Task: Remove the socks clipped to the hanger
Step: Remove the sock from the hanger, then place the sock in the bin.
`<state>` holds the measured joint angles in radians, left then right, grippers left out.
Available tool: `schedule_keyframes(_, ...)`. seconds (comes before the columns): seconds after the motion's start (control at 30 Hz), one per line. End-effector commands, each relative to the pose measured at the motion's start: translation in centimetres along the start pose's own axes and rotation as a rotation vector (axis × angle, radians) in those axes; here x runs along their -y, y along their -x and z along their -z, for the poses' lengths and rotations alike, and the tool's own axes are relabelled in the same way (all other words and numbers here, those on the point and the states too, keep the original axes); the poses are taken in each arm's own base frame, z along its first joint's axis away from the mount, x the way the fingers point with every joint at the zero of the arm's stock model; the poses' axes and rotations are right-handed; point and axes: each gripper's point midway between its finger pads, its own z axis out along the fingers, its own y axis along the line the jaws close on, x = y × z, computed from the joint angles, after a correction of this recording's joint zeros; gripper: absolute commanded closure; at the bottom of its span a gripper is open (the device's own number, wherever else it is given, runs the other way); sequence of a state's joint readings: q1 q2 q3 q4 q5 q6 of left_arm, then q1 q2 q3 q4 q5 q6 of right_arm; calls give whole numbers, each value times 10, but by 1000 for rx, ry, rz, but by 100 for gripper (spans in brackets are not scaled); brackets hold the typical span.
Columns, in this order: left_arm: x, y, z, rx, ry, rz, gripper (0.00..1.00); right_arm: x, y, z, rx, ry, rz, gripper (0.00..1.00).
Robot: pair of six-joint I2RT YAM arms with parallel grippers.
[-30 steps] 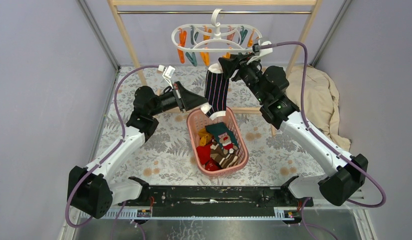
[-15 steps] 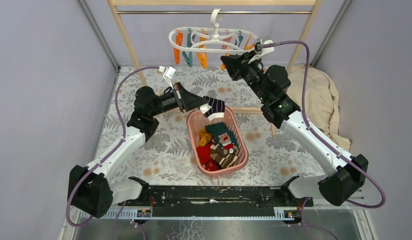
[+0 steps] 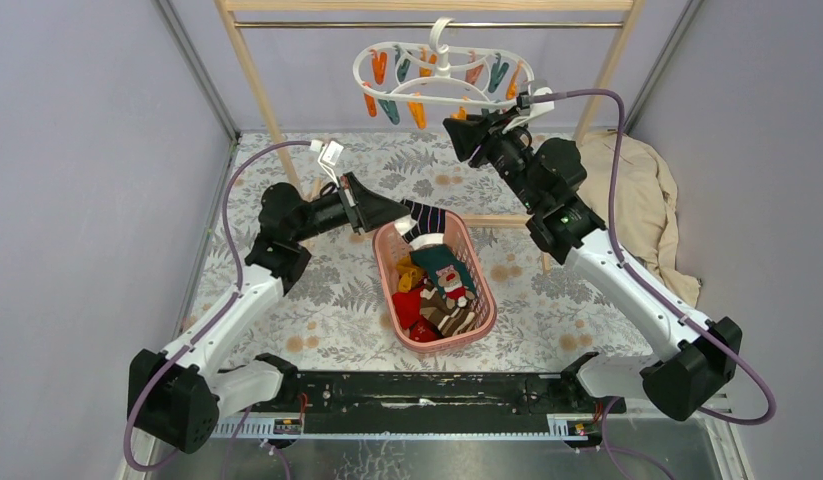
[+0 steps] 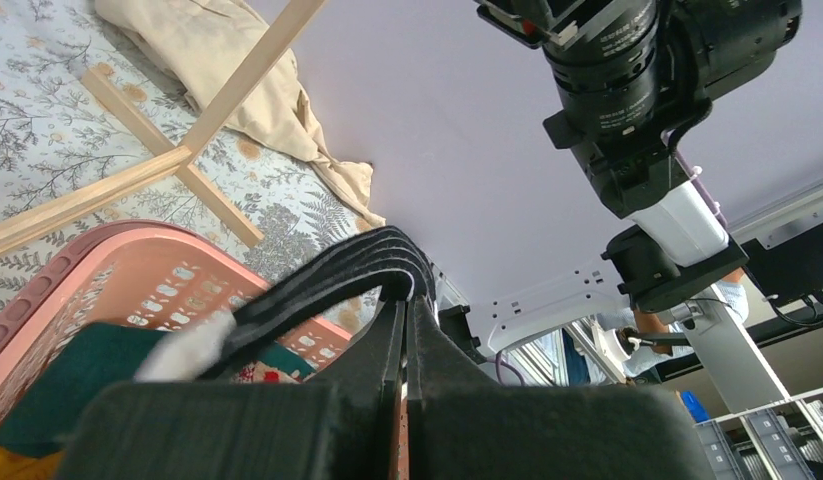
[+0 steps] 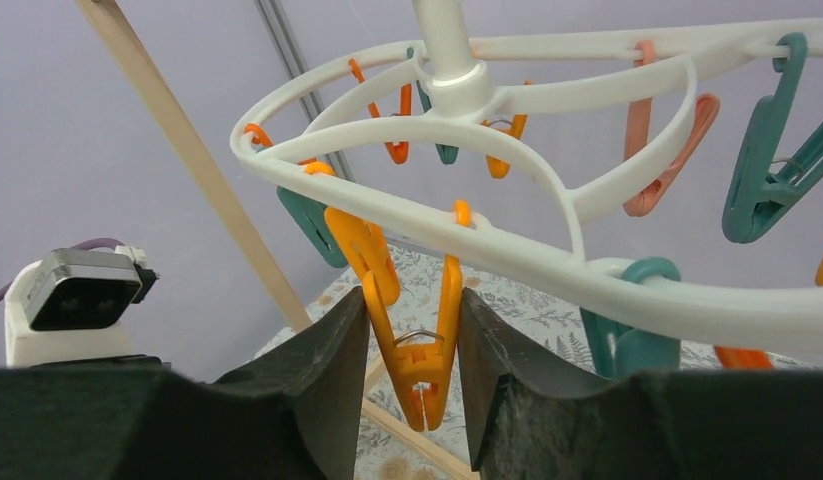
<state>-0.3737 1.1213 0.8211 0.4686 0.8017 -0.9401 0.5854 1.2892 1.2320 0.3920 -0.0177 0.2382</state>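
The white hanger (image 3: 442, 78) hangs by its hook from the rack rail, and its orange and teal clips hold no socks. My right gripper (image 3: 465, 137) is just below its right side. In the right wrist view it is open (image 5: 412, 350), its fingers either side of one closed orange clip (image 5: 419, 365) under the hanger ring (image 5: 507, 250). My left gripper (image 3: 395, 213) is shut on a dark striped sock (image 3: 425, 220) with white ends, which droops over the far rim of the pink basket (image 3: 484, 300). The left wrist view shows the sock (image 4: 327, 275) folded over my shut fingertips (image 4: 407, 300).
The basket holds several socks: teal (image 3: 432, 262), red-and-white (image 3: 449, 280), brown striped (image 3: 449, 318), mustard (image 3: 404, 270). The tall wooden rack (image 3: 255, 78) frames the back, with its foot bar behind the basket. A beige garment (image 3: 637, 200) lies at the right.
The striped sock has come off the hanger clip, and its free end has dropped toward the basket. The hanger has swung and sits further right. My right gripper stays at the clip.
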Motion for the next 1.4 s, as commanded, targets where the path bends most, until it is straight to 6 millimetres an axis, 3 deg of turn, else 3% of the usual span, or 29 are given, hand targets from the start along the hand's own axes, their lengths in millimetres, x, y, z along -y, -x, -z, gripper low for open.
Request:
schedule_keyframes(0.0, 9, -1, 7, 0, -8, -21, 99, -2, 19, 10, 47, 5, -10, 54)
schedule_keyframes(0.13, 11, -2, 10, -1, 3, -19, 99, -4, 19, 11, 26, 12, -14, 37)
schedule_keyframes(0.5, 21, 3, 15, 7, 21, -32, 99, -14, 13, 8, -63, 46, -33, 28)
schedule_keyframes(0.77, 23, -2, 22, 5, 44, -24, 99, -16, -9, 12, -188, 51, -54, 19)
schedule_keyframes(0.87, 24, -4, 25, 7, 49, -24, 99, -19, -20, 16, -257, 66, -62, 11)
schedule_keyframes(1.17, 32, -7, 35, 1, 78, -34, 99, -14, -55, 58, -414, 44, -73, 1)
schedule_keyframes(1.37, 41, -5, 40, 8, 84, -47, 99, -14, -64, 91, -462, 28, -91, 0)
